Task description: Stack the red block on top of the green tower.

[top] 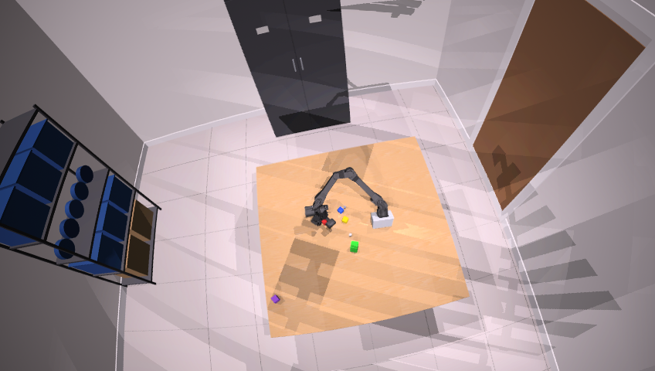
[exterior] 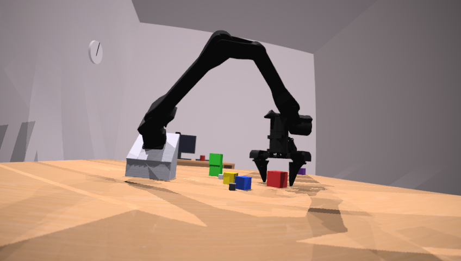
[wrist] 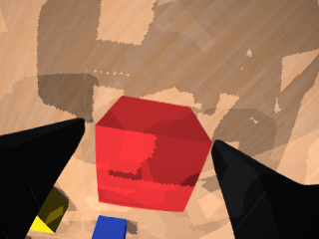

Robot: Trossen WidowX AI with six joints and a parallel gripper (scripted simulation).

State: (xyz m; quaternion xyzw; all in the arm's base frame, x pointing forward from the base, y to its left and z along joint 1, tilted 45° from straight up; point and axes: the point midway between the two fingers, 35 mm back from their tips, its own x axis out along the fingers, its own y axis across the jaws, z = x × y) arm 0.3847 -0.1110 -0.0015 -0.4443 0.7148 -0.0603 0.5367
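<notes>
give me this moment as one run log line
phase: pre-grasp | gripper: open, empty, straddling red block | red block: on table | green tower: upright, apart | next: close

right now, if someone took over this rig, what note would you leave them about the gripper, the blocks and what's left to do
Gripper: open, holding nothing, lowered over the red block with one finger on each side, not closed on it.
Red block: resting on the table, between the fingers.
Green tower: upright, standing apart from the red block, nothing on top.
Yellow block and blue block: lie between the red block and the tower.
Done: gripper lined up around the red block.
Left: close on the block, lift it, carry it over the other blocks, set it on the tower gently, let go.
</notes>
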